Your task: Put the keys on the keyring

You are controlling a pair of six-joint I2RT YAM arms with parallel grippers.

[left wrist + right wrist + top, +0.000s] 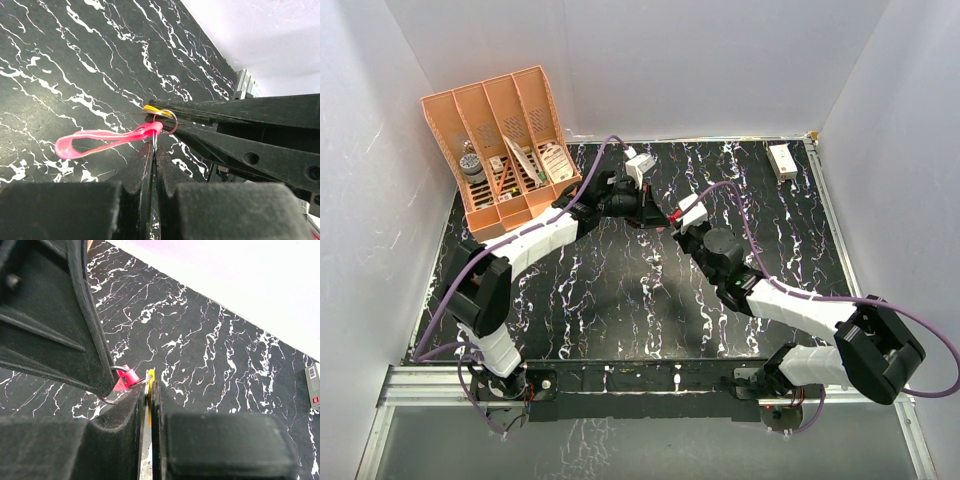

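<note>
Over the middle back of the table my two grippers meet tip to tip. The left gripper (155, 146) is shut on the thin metal ring of the keyring (100, 140); its pink strap loops out to the left above the table. The right gripper (150, 386) is shut on the small yellow key (150, 376), held edge-on against the ring (111, 399) beside the pink fob end (126, 377). In the left wrist view the key (152, 108) shows at the tip of the right fingers (235, 112). From above, both grippers' tips (663, 214) hide the key.
An orange divided organizer (485, 88) with small items stands at the back left, close to the left arm. A small white box (782, 160) lies at the back right. White walls enclose the black marbled table (620, 290).
</note>
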